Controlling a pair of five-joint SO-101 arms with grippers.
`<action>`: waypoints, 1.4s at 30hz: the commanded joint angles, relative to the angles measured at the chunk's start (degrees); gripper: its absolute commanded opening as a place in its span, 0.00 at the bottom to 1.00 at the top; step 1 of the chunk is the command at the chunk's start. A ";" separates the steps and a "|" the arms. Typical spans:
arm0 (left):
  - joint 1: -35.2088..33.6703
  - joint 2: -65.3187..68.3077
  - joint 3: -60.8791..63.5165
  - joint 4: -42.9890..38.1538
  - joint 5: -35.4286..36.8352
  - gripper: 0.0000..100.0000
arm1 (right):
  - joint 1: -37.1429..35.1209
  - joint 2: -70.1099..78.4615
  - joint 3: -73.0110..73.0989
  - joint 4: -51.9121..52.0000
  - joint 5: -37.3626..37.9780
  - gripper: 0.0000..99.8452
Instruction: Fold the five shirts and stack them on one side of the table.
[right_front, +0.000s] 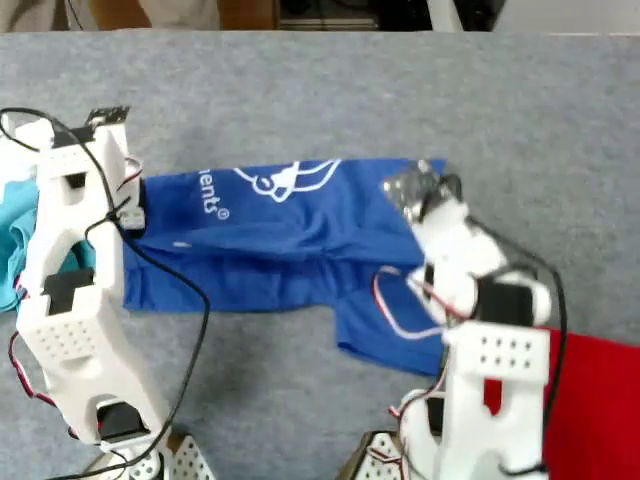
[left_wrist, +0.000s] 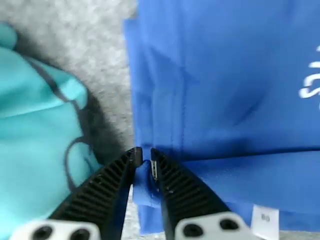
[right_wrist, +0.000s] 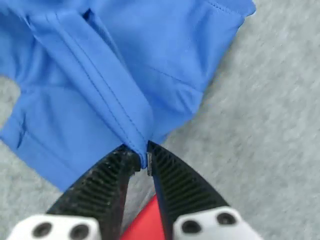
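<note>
The left pincer (left_wrist: 143, 162) is almost closed, with a thin fold of the blue shirt (right_front: 290, 230) nipped between its tips at the shirt's left end. The right pincer (right_wrist: 141, 157) is drawn in as tight, its tips clamped on a seamed ridge of the same shirt at the right end. The shirt lies stretched across the middle of the desk (right_front: 300, 90), its length running left to right, partly doubled, with one loose flap spilling toward the near edge.

This looks like the middle of a fold, with an end in each grip. The next move probably calls for both arms to lift and travel together, at even tension, so the cloth doesn't twist or slip.

A teal shirt (right_front: 12, 240) lies bunched at the left edge, just beside the left pincer. A red shirt (right_front: 595, 400) fills the near right corner. Bare desk runs from the blue shirt to the far edge, the best room for a sweep.
</note>
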 joint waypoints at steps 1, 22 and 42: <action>-1.14 -4.00 0.62 -0.18 -2.29 0.02 | 1.71 -6.46 4.62 0.79 0.62 0.00; -2.64 -4.00 7.82 3.25 -12.22 0.02 | 11.82 -22.73 9.89 12.48 22.68 0.00; 0.00 -4.09 11.43 3.34 -17.23 0.15 | 12.09 -23.43 15.16 8.62 25.05 0.13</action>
